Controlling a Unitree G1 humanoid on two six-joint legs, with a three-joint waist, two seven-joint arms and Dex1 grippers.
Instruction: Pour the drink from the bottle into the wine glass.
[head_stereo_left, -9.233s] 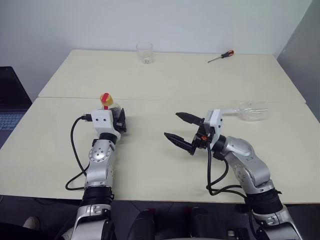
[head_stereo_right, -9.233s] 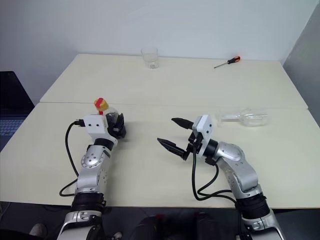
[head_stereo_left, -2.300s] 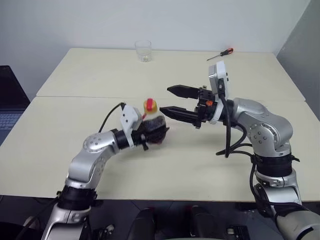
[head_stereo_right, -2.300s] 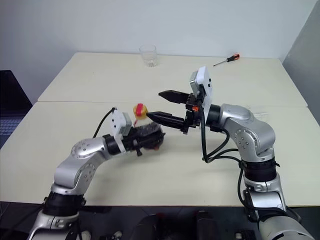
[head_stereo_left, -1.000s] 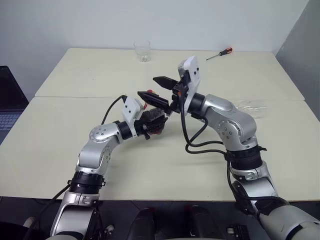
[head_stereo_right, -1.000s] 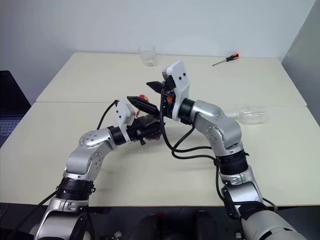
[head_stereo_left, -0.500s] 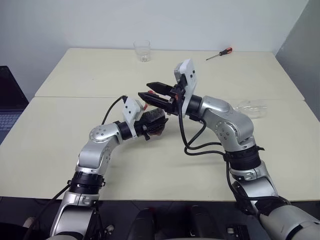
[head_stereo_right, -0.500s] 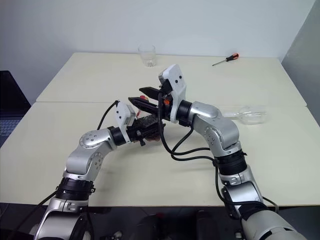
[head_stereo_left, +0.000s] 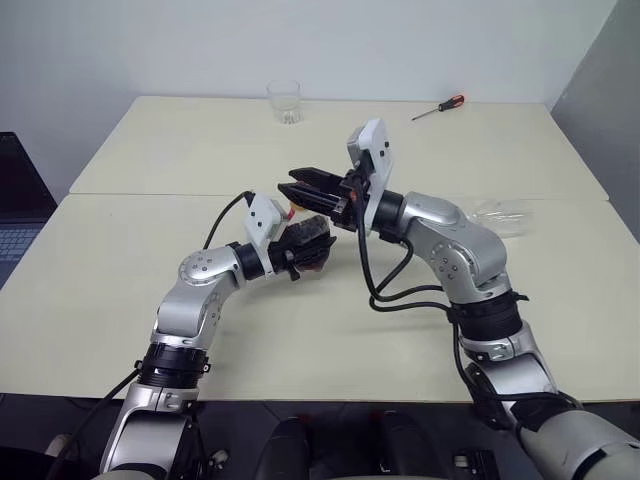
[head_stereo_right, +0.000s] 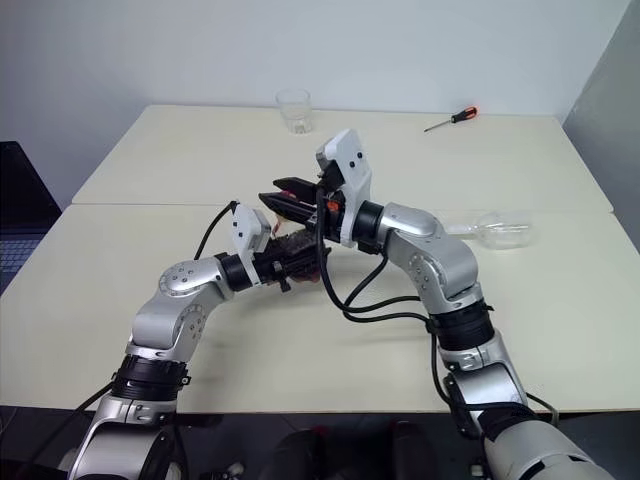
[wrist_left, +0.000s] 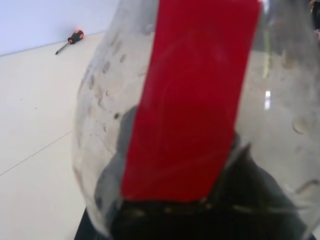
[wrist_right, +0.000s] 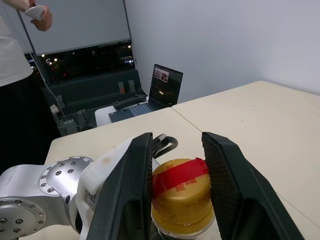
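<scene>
My left gripper (head_stereo_left: 303, 247) is shut on the bottle (wrist_left: 190, 100), held tilted above the table's middle. The bottle is clear with a red strip, and the dark drink (wrist_left: 230, 210) sits low in its belly. My right gripper (head_stereo_left: 290, 183) reaches in from the right at the bottle's top. In the right wrist view its two black fingers (wrist_right: 127, 190) press both sides of the yellow cap (wrist_right: 182, 195). The wine glass (head_stereo_left: 505, 214) lies on its side on the table at the right, beyond my right arm.
A clear tumbler (head_stereo_left: 285, 101) stands at the table's far edge, and a screwdriver (head_stereo_left: 441, 108) lies far right. A laptop (head_stereo_left: 15, 205) sits off the table's left side. A person (wrist_right: 20, 45) stands beyond the table in the right wrist view.
My right gripper's fingers have closed from wide apart onto the bottle's cap. The left gripper has lifted the bottle, brought it to the table's middle and tilted it.
</scene>
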